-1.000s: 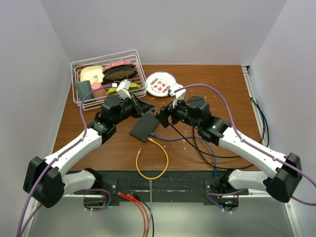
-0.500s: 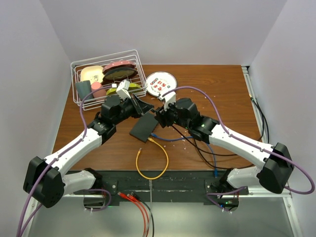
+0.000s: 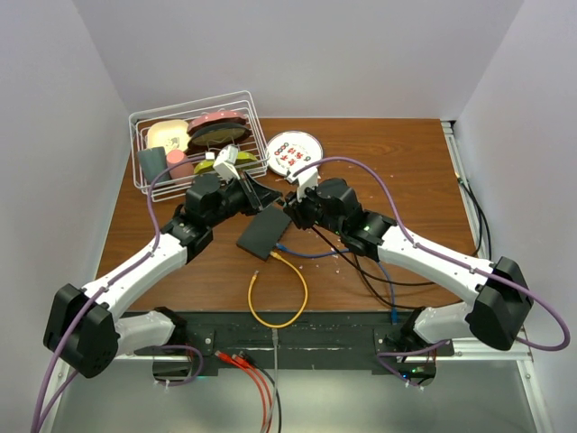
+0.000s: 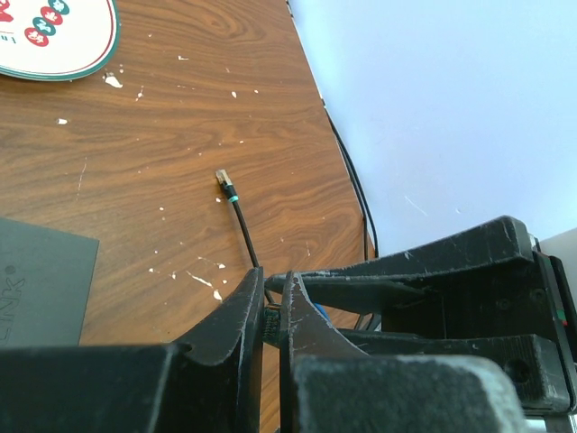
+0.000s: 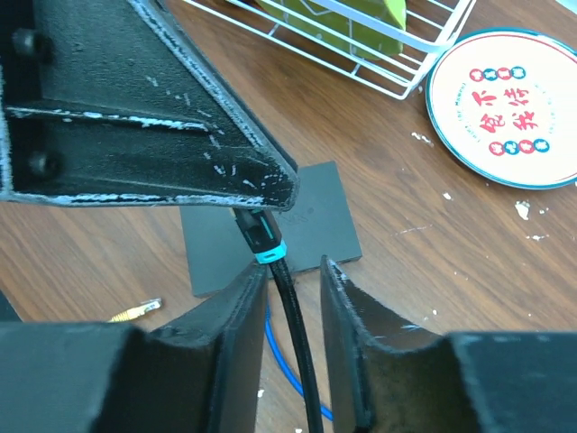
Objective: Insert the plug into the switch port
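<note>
The left end effector [image 3: 256, 193] is clamped narrow on the plug [image 5: 260, 230], whose top is hidden under its finger in the right wrist view; a teal band marks where the plug meets its black cable [image 5: 295, 329]. The right end effector [image 5: 293, 271] stands just below with a narrow gap. Its fingers sit either side of that cable, and neither clearly presses on it. Both meet over the far end of the flat black box [image 3: 263, 232], which lies on the tabletop [image 3: 388, 162] between the arms. The box's sockets cannot be made out, so the plug's position relative to any port is unclear. A blue cable [image 3: 311, 254] meets the box's near edge, and a yellow cable [image 3: 302, 293] loops nearer the bases. A white wire basket [image 3: 144, 122] and a round plate [image 3: 293, 152] sit farther back.
</note>
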Available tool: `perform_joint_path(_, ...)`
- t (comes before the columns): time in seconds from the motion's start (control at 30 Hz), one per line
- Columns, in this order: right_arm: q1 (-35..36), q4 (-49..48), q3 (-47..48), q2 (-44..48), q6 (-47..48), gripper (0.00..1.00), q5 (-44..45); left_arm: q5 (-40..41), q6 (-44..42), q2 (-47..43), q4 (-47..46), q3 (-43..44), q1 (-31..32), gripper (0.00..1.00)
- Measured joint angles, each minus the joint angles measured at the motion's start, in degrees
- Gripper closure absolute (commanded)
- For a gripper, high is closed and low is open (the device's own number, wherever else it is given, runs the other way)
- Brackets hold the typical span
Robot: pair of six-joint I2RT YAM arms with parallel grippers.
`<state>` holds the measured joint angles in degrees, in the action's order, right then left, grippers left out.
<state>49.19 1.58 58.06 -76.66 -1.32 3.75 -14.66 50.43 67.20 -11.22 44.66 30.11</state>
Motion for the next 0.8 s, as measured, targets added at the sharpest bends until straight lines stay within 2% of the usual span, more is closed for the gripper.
perform_joint_path(0.2, 0.2, 0.0, 0.0, 0.0, 0.3, 0.98, 0.0, -0.1, 0.0, 0.7, -0.8, 0.0, 0.0, 1.00)
perform_joint_path(0.5, 0.3, -0.3, 0.0, -0.5, 0.7, 1.00, 0.3, -0.1, -0.2, 1.2, -1.2, 0.0, -0.1, 0.98)
perform_joint_path(0.53, 0.3, -0.3, 0.0, -0.6, 0.7, 1.00, 0.4, -0.1, -0.2, 1.2, -1.2, 0.0, -0.1, 0.92)
perform_joint_path(0.57, 0.3, -0.3, 0.0, -0.6, 0.7, 1.00, 0.4, -0.1, -0.4, 1.3, -1.2, 0.0, -0.1, 0.75)
perform_joint_path(0.63, 0.3, -0.3, 0.0, -0.6, 0.7, 1.00, 0.6, 0.0, -0.5, 1.3, -1.2, 0.0, -0.1, 0.56)
perform_joint_path(0.67, 0.3, -0.3, 0.0, -0.6, 0.7, 1.00, 0.7, -0.1, -0.8, 1.3, -1.2, 0.0, -0.1, 0.37)
perform_joint_path(0.77, 0.3, -0.4, 0.0, -0.6, 0.7, 1.00, 1.4, -0.2, -3.2, 1.4, 0.2, 0.5, -0.1, 0.18)
perform_joint_path(0.8, 0.2, -0.3, 0.0, -0.6, 0.7, 1.00, 1.6, 0.1, -3.9, 1.4, 1.2, 1.0, -0.1, 0.16)
